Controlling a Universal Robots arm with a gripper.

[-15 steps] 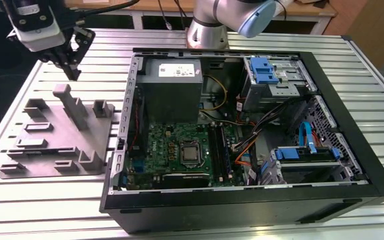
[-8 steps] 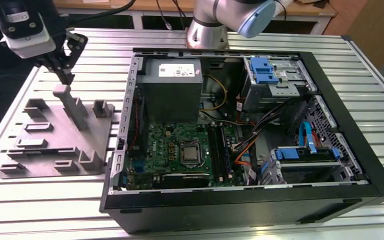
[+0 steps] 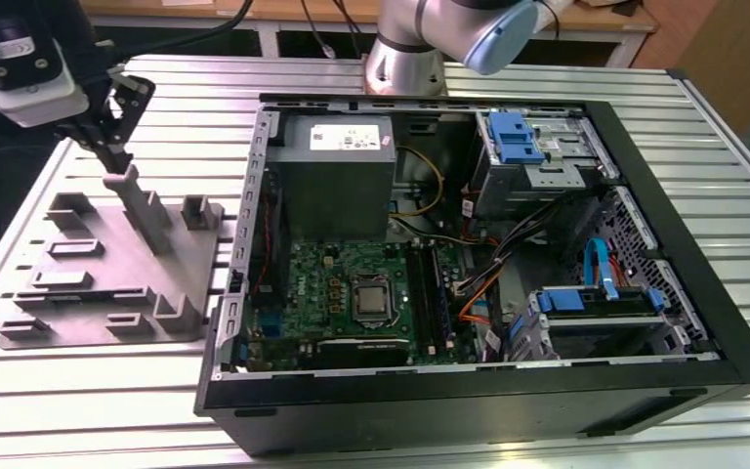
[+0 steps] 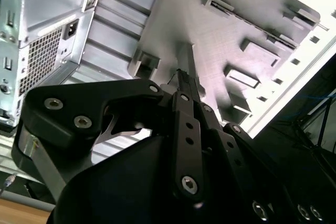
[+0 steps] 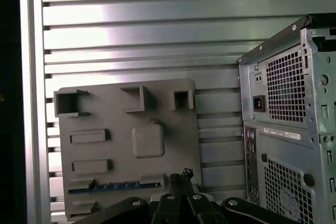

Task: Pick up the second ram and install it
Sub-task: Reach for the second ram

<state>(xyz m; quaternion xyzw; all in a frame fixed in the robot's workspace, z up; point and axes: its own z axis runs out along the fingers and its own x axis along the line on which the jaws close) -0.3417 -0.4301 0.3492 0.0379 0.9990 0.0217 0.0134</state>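
The pick-up looks to be the step in hand. The gripper [image 3: 117, 166] hangs high over the grey holder [image 3: 89, 293] on the table [image 3: 89, 391], beside the open case [image 3: 479, 386]. The ram [image 5: 113, 186] sits in a slot along the holder's edge, close by the gripper in the first wrist view. The gripper is not clenched on it. To my eye, lifting it calls for a straight pull, with the thin board kept square.

ribbed shiny metal table [image 3: 75, 391]; matt grey plastic holder [image 3: 89, 293]; matt black hand [image 3: 114, 161]; perforated metal case [image 5: 283, 129].
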